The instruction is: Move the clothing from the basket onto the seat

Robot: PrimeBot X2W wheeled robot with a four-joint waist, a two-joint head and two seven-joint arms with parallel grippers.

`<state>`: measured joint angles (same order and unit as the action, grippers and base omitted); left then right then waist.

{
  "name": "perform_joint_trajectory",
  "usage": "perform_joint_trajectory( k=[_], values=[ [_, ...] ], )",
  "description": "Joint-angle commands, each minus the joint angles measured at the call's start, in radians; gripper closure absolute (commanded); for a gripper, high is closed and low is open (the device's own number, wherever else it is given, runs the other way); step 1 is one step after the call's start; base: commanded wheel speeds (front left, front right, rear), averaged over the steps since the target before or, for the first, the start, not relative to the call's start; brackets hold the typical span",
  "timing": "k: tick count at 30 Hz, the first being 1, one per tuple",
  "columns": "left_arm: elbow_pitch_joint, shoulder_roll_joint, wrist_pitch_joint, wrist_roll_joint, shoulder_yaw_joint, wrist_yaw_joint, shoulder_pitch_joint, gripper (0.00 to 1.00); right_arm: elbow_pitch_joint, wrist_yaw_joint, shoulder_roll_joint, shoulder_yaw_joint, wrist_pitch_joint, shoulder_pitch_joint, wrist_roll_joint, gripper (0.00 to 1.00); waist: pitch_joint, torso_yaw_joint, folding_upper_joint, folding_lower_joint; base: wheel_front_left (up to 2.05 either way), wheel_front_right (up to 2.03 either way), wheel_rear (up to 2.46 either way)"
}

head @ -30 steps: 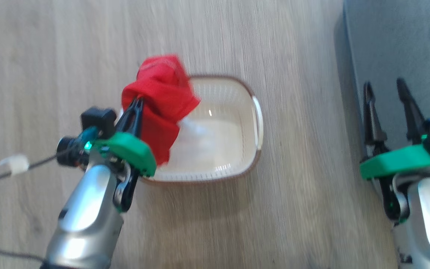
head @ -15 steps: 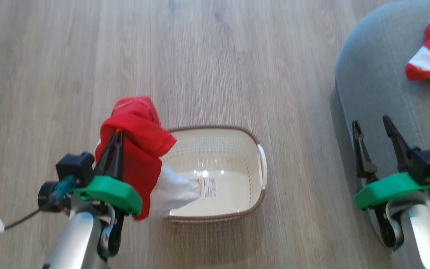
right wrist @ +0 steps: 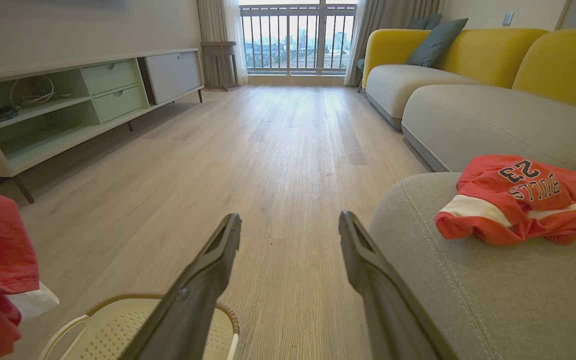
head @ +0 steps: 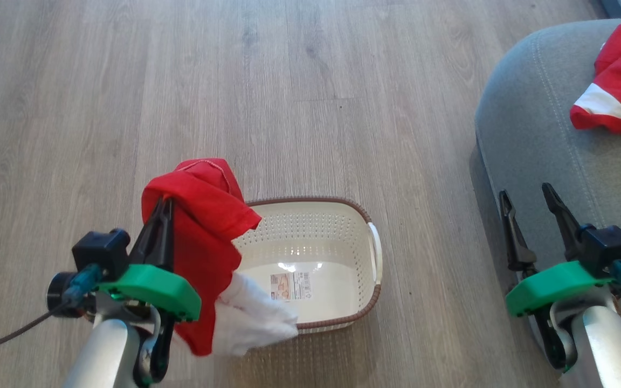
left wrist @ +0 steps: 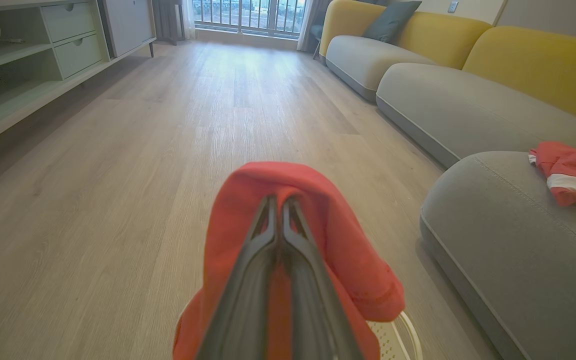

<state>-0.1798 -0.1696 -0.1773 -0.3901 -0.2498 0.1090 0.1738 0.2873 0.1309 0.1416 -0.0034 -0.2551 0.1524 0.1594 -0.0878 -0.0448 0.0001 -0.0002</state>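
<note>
My left gripper (head: 166, 203) is shut on a red garment with a white panel (head: 208, 237), which hangs over the near left corner of the cream basket (head: 343, 213); its white end droops over the basket's front rim. In the left wrist view the red cloth (left wrist: 348, 265) drapes over my shut left gripper (left wrist: 279, 200). A second red and white garment with dark lettering (head: 620, 81) lies on the grey seat (head: 531, 108) at the right. My right gripper (head: 526, 196) is open and empty at the seat's near edge. The right wrist view shows my right gripper (right wrist: 289, 225), the lettered garment (right wrist: 513, 197), seat (right wrist: 493, 300) and basket (right wrist: 113, 320).
The basket stands on a wooden floor (head: 289, 81) and holds a label (head: 290, 284) on its bottom. Yellow-backed sofas (right wrist: 468, 60) run along the right wall. A low pale shelf unit (right wrist: 68, 100) lines the left wall, and a cable (head: 25, 326) trails from my left wrist.
The head camera has tilted, so the whole view shifted and more of the seat shows. My left gripper stays shut on the red garment, which has risen but still hangs over the basket.
</note>
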Motion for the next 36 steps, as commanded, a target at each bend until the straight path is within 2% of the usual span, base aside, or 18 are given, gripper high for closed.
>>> perform_joint_trajectory(
  k=[1,29,33,36],
  values=[
    [0.042,-0.024,-0.004,-0.002,0.040,0.004,0.020,1.00,-0.028,0.000,0.016,0.023,-0.007,0.023,0.003,0.00,0.003,-0.001,-0.0001,0.0002,0.00,0.00,0.00],
    [0.058,-0.038,-0.005,-0.013,0.021,0.011,0.020,1.00,-0.036,0.000,0.017,0.029,-0.007,0.024,0.006,0.00,0.001,0.000,-0.0001,0.0002,0.00,0.00,0.00],
    [0.068,-0.039,-0.002,-0.014,0.015,0.009,0.028,1.00,-0.040,0.000,0.022,0.089,-0.007,0.043,0.009,0.00,-0.002,-0.004,-0.0001,0.0002,0.00,0.00,0.00],
    [0.079,-0.040,0.006,-0.008,-0.002,0.003,0.036,1.00,-0.034,0.000,0.026,0.216,-0.007,0.078,0.019,0.00,-0.003,-0.010,-0.0001,0.0002,0.00,0.00,0.00]
  ],
)
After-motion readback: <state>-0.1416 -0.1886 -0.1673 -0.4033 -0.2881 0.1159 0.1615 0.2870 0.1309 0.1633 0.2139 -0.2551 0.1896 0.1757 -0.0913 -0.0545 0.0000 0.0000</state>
